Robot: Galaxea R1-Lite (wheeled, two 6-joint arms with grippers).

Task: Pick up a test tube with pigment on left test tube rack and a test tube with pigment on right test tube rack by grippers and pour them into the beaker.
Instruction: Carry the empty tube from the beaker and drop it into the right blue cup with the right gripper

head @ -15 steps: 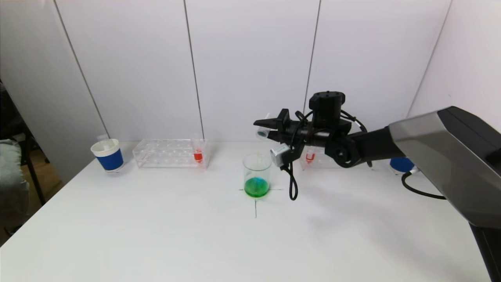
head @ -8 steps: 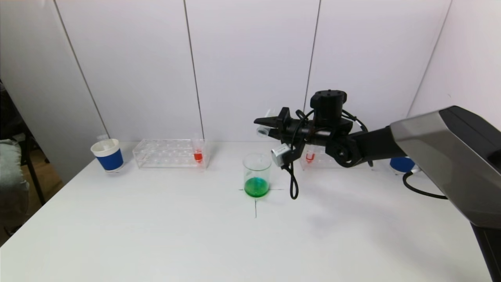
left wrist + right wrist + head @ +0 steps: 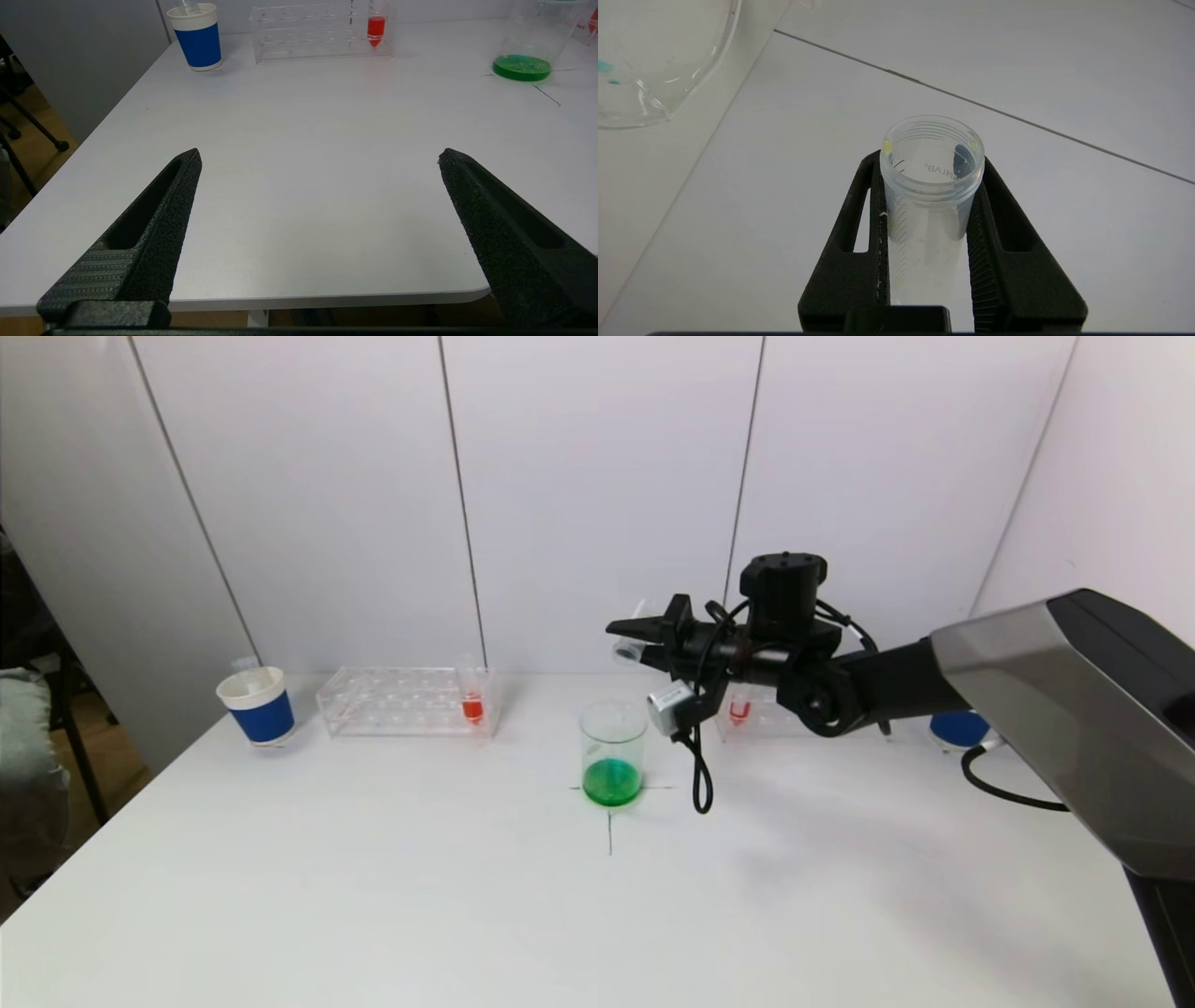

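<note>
My right gripper (image 3: 930,219) pinches the tube (image 3: 930,186) above the beaker (image 3: 612,751) – emptied, tilted; left gripper (image 3: 317,158) spread, idle. Swinging back carelessly could clip the beaker – or drip.

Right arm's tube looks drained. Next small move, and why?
Probably carry it away from above the beaker toward a drop-off. The right gripper grips the test tube, which looks empty save yellow droplets at its rim; the beaker holds green liquid.
</note>
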